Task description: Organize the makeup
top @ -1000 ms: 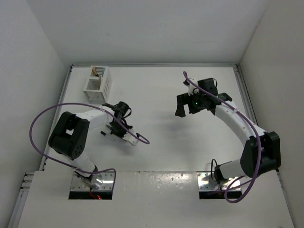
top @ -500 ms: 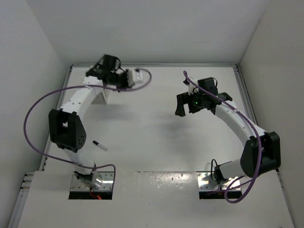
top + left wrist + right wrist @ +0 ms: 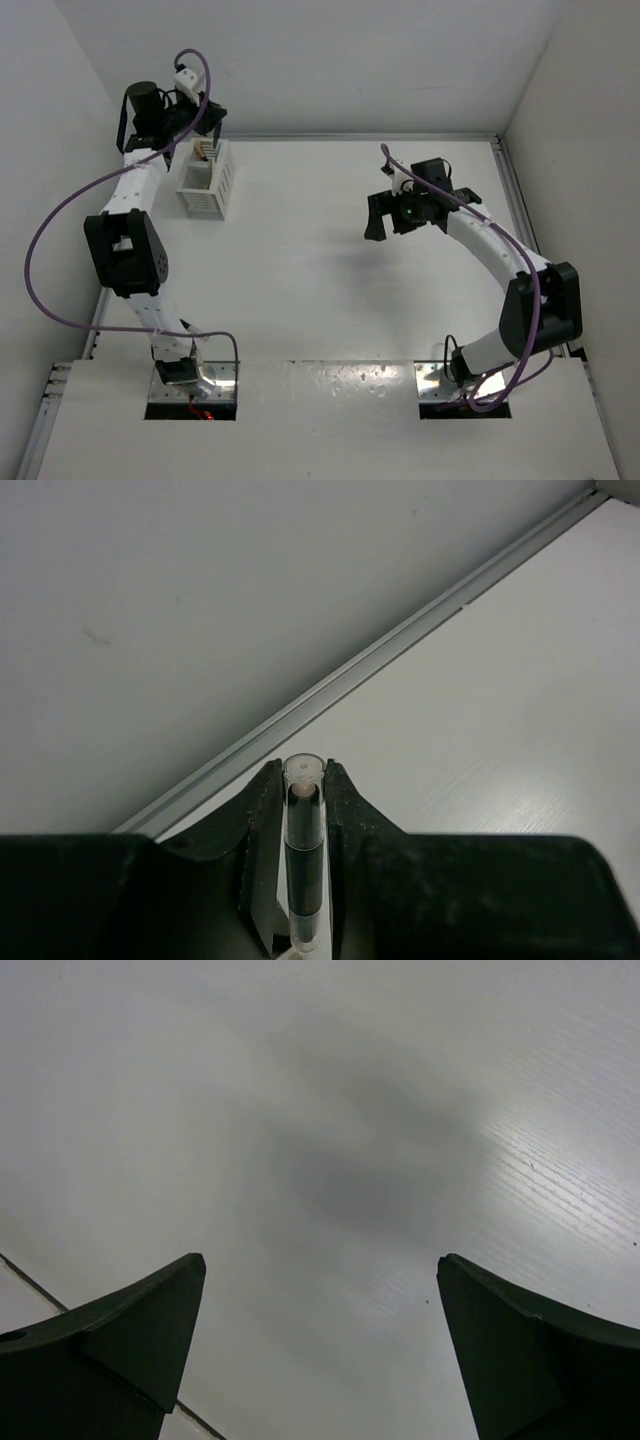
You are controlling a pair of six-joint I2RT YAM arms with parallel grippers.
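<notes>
My left gripper (image 3: 210,124) is raised at the back left corner, just behind the white slotted box (image 3: 207,180). In the left wrist view it (image 3: 303,780) is shut on a black makeup stick with a clear cap (image 3: 303,865), which lies lengthwise between the fingers. Tan and pink sticks (image 3: 203,151) stand in the box's back compartment. My right gripper (image 3: 386,216) hovers over the bare table right of centre. Its jaws are wide apart and empty in the right wrist view (image 3: 320,1270). No other makeup shows on the table.
The table's back rail (image 3: 330,685) and the back wall run close behind my left gripper. The left wall is beside the left arm. A purple cable (image 3: 60,220) loops off the left arm.
My left arm swung from in front of the box to the back left corner. The black stick lying on the near left table half a second ago no longer shows there. The right arm barely moved.
</notes>
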